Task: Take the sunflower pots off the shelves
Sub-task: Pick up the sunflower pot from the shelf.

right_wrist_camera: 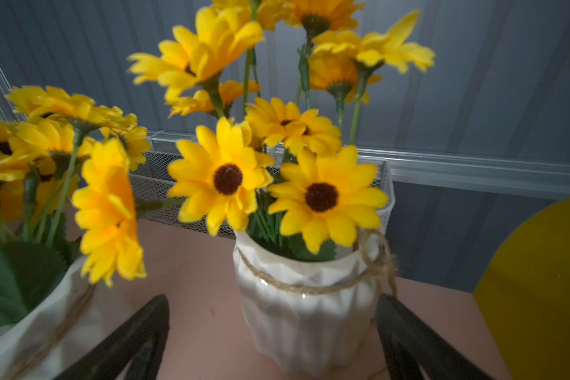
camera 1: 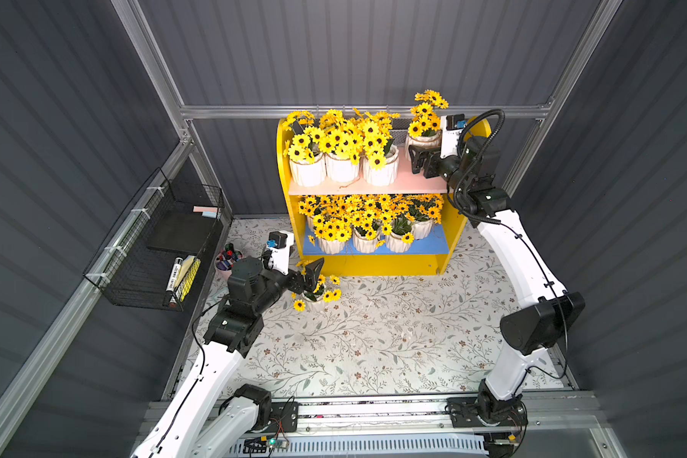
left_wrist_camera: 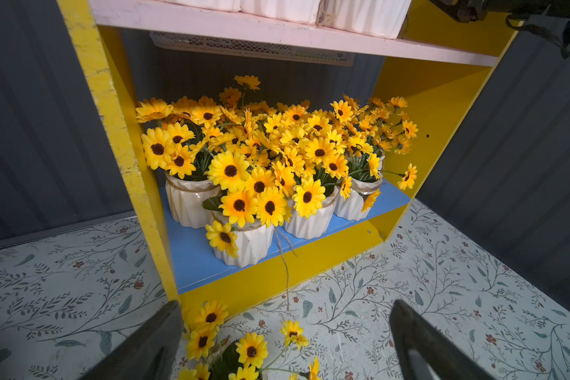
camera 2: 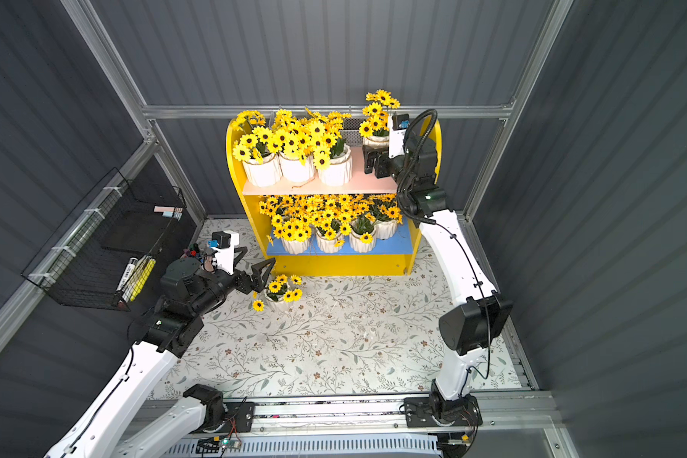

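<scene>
In a top view the yellow shelves [camera 1: 281, 166] stand upright at upper centre of the frame, open front facing the lower edge. On the pink upper board [camera 1: 413, 182] three sunflower pots [camera 1: 342, 168] sit close side by side at its left, and a lone pot [camera 1: 424, 140] stands at its right rear. At least four more crowd the blue lower board [camera 1: 435, 246]. Each stands upright, long axis vertical, mouth and blooms pointing up. The right gripper [right_wrist_camera: 273, 298] reaches in over the pink board toward the lone pot, jaws spread wide with one finger on each side of its ribbed white wall. In the right wrist view the finger at lower right sits just beside the pot and the one at lower left is clear of it, so nothing is pinched. A further pot [camera 1: 318, 295] stands on the floral table cover [camera 1: 373, 341] just in front of the shelves' lower left corner, blooms up, its white body mostly hidden under them. The left gripper [left_wrist_camera: 286, 304] points toward the lower shelf, jaws wide apart and gripping nothing. That pot's blooms show between its fingers at the bottom of the left wrist view. A pink cup of markers [camera 1: 226, 263] and a black wire rack [camera 1: 155, 246] sit at the left of the frame.
</scene>
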Controlling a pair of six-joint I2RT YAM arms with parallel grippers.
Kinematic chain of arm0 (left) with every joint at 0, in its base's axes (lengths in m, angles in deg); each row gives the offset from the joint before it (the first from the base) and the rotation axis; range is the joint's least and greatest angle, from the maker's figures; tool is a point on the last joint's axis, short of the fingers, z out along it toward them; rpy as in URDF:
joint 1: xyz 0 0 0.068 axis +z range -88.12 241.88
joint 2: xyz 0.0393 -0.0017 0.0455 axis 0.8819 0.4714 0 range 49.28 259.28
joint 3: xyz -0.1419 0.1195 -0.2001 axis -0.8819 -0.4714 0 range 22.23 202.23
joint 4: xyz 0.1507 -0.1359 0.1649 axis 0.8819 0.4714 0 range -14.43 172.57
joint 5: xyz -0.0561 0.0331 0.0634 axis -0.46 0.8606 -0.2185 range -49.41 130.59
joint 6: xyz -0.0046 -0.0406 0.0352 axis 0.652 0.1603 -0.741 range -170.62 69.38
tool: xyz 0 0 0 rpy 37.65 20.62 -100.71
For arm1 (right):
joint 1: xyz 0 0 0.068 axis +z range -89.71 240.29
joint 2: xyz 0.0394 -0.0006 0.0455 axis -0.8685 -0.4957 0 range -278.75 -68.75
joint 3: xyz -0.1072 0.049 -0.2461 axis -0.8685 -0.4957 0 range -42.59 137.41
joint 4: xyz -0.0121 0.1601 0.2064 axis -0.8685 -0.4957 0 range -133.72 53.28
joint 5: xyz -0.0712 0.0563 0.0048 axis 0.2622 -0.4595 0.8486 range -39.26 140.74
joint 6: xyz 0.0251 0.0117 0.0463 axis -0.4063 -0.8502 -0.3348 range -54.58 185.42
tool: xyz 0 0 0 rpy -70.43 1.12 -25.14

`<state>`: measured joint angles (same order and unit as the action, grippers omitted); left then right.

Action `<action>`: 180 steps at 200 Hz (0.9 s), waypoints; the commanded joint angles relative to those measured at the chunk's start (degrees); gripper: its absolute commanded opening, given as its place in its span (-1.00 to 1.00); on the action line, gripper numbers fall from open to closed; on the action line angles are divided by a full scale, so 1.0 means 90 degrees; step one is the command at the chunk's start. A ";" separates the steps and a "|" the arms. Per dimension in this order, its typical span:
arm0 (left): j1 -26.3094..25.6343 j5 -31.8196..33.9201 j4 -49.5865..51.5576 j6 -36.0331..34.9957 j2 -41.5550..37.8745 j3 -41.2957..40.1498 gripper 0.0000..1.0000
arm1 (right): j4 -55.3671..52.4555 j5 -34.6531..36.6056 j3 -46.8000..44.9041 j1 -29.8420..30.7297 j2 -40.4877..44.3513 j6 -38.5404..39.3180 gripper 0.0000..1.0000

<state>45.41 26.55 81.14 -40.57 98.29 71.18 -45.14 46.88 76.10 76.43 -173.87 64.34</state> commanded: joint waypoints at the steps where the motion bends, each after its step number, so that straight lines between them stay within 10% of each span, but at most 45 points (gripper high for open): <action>1: -0.0045 -0.0149 -0.0179 -0.0120 0.0028 -0.0046 0.99 | 0.0106 0.0051 0.0303 -0.0045 -0.0134 0.0120 0.98; 180: -0.0045 -0.0303 -0.0237 -0.0126 0.0106 -0.0060 0.99 | 0.0952 0.0304 0.0320 -0.0096 -0.0491 0.0682 0.98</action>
<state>45.41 24.86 79.87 -40.57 99.32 71.18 -39.57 50.36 78.38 75.84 -177.67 68.49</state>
